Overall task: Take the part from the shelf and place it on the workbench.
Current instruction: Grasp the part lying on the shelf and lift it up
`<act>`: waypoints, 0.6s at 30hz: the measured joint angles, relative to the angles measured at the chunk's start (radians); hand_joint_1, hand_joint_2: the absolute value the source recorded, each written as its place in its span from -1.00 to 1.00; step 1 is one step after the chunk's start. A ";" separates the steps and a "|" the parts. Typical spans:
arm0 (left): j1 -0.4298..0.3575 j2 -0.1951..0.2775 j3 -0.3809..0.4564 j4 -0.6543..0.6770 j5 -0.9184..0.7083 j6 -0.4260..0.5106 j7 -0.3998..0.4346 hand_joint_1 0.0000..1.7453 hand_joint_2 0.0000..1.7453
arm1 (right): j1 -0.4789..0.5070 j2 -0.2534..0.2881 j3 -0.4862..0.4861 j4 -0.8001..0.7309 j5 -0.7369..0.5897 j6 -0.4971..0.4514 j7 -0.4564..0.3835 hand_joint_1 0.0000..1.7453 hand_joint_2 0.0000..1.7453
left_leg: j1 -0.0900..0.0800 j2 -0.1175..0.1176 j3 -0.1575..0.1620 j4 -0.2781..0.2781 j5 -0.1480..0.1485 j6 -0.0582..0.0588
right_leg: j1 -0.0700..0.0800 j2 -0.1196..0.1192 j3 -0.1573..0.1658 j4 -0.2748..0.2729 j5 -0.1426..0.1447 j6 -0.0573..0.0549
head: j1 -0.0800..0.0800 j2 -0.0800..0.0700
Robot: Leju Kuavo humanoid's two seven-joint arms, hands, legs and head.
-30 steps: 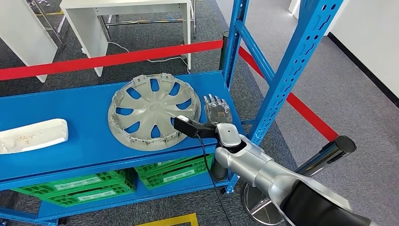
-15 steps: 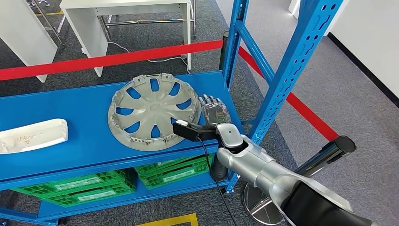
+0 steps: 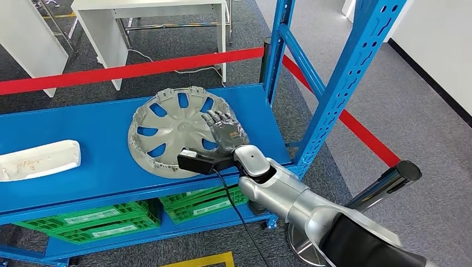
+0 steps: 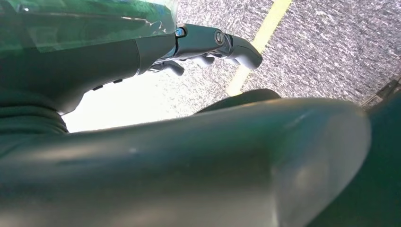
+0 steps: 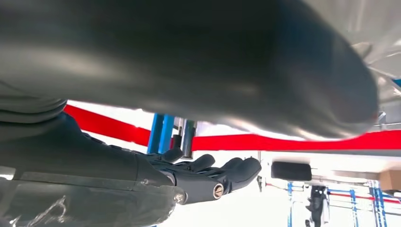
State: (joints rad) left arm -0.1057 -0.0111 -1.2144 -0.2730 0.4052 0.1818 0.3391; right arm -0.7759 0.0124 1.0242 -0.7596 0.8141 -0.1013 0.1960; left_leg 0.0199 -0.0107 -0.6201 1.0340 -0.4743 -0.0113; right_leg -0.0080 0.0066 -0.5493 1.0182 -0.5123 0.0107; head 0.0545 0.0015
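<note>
I noted the round grey plastic wheel cover [image 3: 181, 132] lying flat on the blue metal shelf [image 3: 106, 167]; my right hand [image 3: 225, 135] lay spread over its near rim, fingers [image 3: 218, 118] apart, grasping nothing; I judged the part light, thin, somewhat flexible, best taken at the rim or a spoke opening.

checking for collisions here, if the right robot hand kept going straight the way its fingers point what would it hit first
Most likely the grey wheel cover. The right robot hand is stretched over its near right edge, fingers apart and pointing across it toward the back of the blue shelf. Its height above the cover is unclear, so it may pass over instead.
</note>
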 joint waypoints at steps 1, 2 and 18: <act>0.000 0.002 0.000 0.000 0.000 -0.002 0.000 -1.00 -1.00 | -0.001 0.004 0.002 0.000 -0.003 0.003 0.000 -1.00 -1.00 | 0.000 0.000 0.000 0.000 0.000 0.000 | 0.000 0.000 0.000 0.000 0.000 0.000 | 0.000 0.000; 0.000 0.004 0.000 0.000 0.000 -0.004 0.000 -1.00 -1.00 | -0.001 0.007 0.004 0.001 -0.007 0.007 0.000 -1.00 -1.00 | 0.000 0.000 0.000 0.000 0.000 0.000 | 0.000 0.000 0.000 0.000 0.000 0.000 | 0.000 0.000; 0.000 0.020 0.000 0.000 0.029 0.022 0.043 -1.00 -1.00 | 0.005 0.040 0.006 0.052 -0.172 0.041 -0.028 -1.00 0.00 | 0.000 0.000 0.000 0.000 0.000 0.000 | 0.000 0.000 0.000 0.000 0.000 0.000 | 0.000 0.000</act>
State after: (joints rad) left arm -0.1057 0.0089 -1.2146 -0.2731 0.4340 0.2035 0.3821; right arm -0.7713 0.0520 1.0300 -0.7072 0.6425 -0.0602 0.1682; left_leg 0.0199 -0.0107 -0.6200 1.0340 -0.4743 -0.0113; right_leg -0.0081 0.0066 -0.5495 1.0182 -0.5124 0.0106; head 0.0544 0.0015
